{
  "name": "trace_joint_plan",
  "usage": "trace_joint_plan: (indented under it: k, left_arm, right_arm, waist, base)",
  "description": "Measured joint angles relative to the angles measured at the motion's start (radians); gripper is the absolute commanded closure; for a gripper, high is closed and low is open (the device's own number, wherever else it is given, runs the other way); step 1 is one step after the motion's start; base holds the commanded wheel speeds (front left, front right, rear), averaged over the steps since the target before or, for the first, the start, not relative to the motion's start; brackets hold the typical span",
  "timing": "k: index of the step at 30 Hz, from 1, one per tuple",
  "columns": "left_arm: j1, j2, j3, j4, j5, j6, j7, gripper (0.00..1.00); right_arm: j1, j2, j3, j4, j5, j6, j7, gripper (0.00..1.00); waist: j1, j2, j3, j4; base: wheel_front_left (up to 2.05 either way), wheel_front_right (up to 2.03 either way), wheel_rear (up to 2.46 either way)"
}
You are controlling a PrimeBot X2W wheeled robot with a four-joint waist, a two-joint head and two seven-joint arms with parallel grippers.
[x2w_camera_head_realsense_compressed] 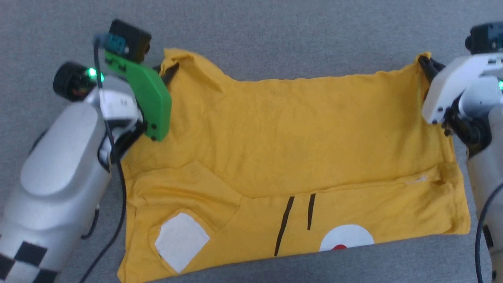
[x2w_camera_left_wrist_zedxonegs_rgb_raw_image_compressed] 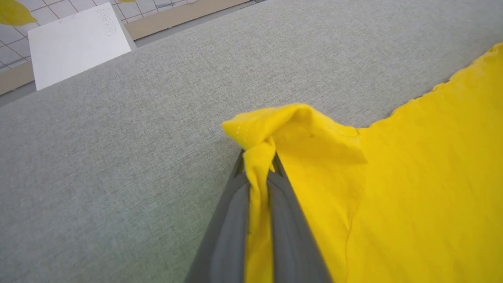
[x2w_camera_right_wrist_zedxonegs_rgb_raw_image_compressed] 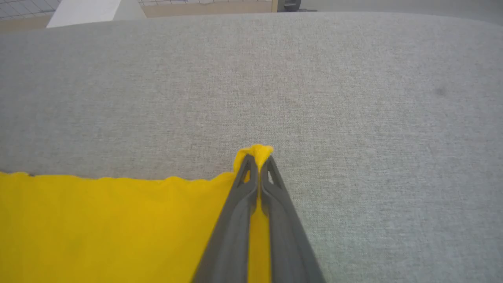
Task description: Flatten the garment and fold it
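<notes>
On the grey fabric surface [x2w_camera_head_realsense_compressed: 275, 35], seen from the head camera, the garment [x2w_camera_head_realsense_compressed: 290, 133] lies spread wide, a mustard-yellow T-shirt with a plain yellow layer across its far part and the printed side showing along the near part. The print shows a white patch [x2w_camera_head_realsense_compressed: 180, 239] near the left end, two black stripes [x2w_camera_head_realsense_compressed: 285, 224] near the middle, and a white round patch with a red dot [x2w_camera_head_realsense_compressed: 346, 237] at the near edge. The left gripper [x2w_camera_head_realsense_compressed: 169, 72], below a green plate [x2w_camera_head_realsense_compressed: 151, 98] on its wrist, sits at the far left corner of the shirt, where the cloth rises into a small peak. The right gripper [x2w_camera_head_realsense_compressed: 424, 63] sits at the far right corner, its dark fingers meeting the cloth there. From the left wrist camera, the left gripper [x2w_camera_left_wrist_zedxonegs_rgb_raw_image_compressed: 257, 157] is clenched on the garment [x2w_camera_left_wrist_zedxonegs_rgb_raw_image_compressed: 412, 177]: a strip of yellow cloth runs between its two fingers and bunches into a folded lump just past the tips, while the rest of the shirt lies flat to one side on the grey surface. Beyond the surface's far edge are a white sheet [x2w_camera_left_wrist_zedxonegs_rgb_raw_image_compressed: 74, 43] and a tiled floor [x2w_camera_left_wrist_zedxonegs_rgb_raw_image_compressed: 59, 8]. From the right wrist camera, the right gripper [x2w_camera_right_wrist_zedxonegs_rgb_raw_image_compressed: 257, 159] is pressed closed on a corner of the garment [x2w_camera_right_wrist_zedxonegs_rgb_raw_image_compressed: 98, 228], a small tuft of yellow poking out between the tips, the wavy hem running away from it along the grey cloth.
</notes>
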Motion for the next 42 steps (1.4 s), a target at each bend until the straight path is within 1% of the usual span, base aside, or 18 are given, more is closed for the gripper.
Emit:
trace_joint_plan:
  k: [2,3,8,11,17,19,24,28,29,30,31,32,34,39,42]
  left_arm:
    - [0.068,0.006,0.006,-0.031,0.001,0.005,-0.065,1.00]
    - [0.137,0.014,0.013,-0.068,0.000,0.021,-0.117,1.00]
    - [0.330,0.044,0.024,-0.179,-0.019,0.050,-0.202,1.00]
    - [0.448,0.055,0.027,-0.240,-0.047,0.086,-0.221,1.00]
    - [0.606,0.067,0.007,-0.308,-0.088,0.118,-0.220,1.00]
    - [0.636,0.070,-0.006,-0.311,-0.091,0.120,-0.219,1.00]
    - [0.656,0.066,-0.049,-0.278,-0.098,0.097,-0.210,1.00]
    - [0.650,0.041,-0.066,-0.217,-0.095,0.081,-0.218,1.00]
    - [0.646,0.036,-0.068,-0.205,-0.095,0.081,-0.221,0.70]
    - [0.642,0.029,-0.069,-0.193,-0.095,0.081,-0.224,0.57]
    - [0.639,0.020,-0.068,-0.184,-0.095,0.081,-0.233,0.00]
    - [0.639,0.013,-0.067,-0.179,-0.095,0.081,-0.240,0.00]
    - [0.639,-0.004,-0.062,-0.173,-0.095,0.088,-0.263,0.00]
    - [0.661,-0.017,-0.014,-0.183,-0.098,0.142,-0.343,0.00]
    - [0.683,-0.022,0.026,-0.208,-0.081,0.198,-0.434,0.00]
  right_arm:
    - [0.075,-0.019,0.012,-0.063,0.041,0.000,-0.065,1.00]
    - [0.148,-0.037,0.014,-0.120,0.074,0.000,-0.109,1.00]
    - [0.337,-0.081,-0.002,-0.240,0.112,0.000,-0.165,1.00]
    - [0.436,-0.098,-0.025,-0.295,0.119,0.000,-0.173,1.00]
    - [0.560,-0.113,-0.053,-0.316,0.105,0.000,-0.138,1.00]
    - [0.580,-0.118,-0.048,-0.312,0.090,0.000,-0.114,1.00]
    - [0.596,-0.120,-0.021,-0.277,0.067,0.000,-0.067,1.00]
    - [0.596,-0.119,0.007,-0.232,0.057,0.000,-0.022,1.00]
    - [0.595,-0.116,0.009,-0.223,0.057,0.000,-0.012,1.00]
    - [0.594,-0.114,0.009,-0.217,0.059,0.000,-0.001,0.84]
    - [0.593,-0.114,0.010,-0.216,0.062,0.000,0.005,0.53]
    - [0.592,-0.114,0.009,-0.216,0.065,0.000,0.009,0.00]
    - [0.593,-0.111,0.002,-0.215,0.075,0.000,0.019,0.00]
    - [0.632,-0.106,-0.040,-0.255,0.105,0.004,0.033,0.00]
    - [0.688,-0.098,-0.088,-0.306,0.114,0.004,0.032,0.00]
  waist:
    - [0.0000,0.0000,-0.031,0.000]
    - [0.0000,0.0000,-0.060,0.001]
    - [-0.0002,0.0000,-0.138,0.004]
    - [-0.0002,0.0000,-0.184,0.009]
    - [-0.0002,0.0000,-0.239,0.029]
    - [-0.0002,0.0000,-0.244,0.041]
    - [-0.0002,0.0000,-0.242,0.062]
    - [-0.0002,0.0000,-0.233,0.066]
    - [-0.0002,0.0000,-0.233,0.065]
    - [-0.0002,0.0000,-0.235,0.065]
    - [-0.0002,0.0000,-0.237,0.064]
    - [-0.0002,0.0000,-0.239,0.064]
    - [-0.0002,0.0000,-0.247,0.063]
    - [-0.0002,0.0000,-0.274,0.066]
    - [-0.0002,0.0000,-0.292,0.073]
  base:
    - [0.00,0.00,0.00]
    - [0.00,0.00,0.00]
    - [0.00,0.00,0.00]
    - [0.00,0.00,0.00]
    - [0.00,0.00,0.00]
    - [0.00,0.00,0.00]
    - [0.00,0.00,0.00]
    - [0.00,0.00,0.00]
    - [0.00,0.00,0.00]
    - [0.00,0.00,0.00]
    - [0.00,0.00,0.00]
    - [0.00,0.00,0.00]
    - [0.00,0.00,0.00]
    - [0.00,0.00,0.00]
    - [0.00,0.00,0.00]
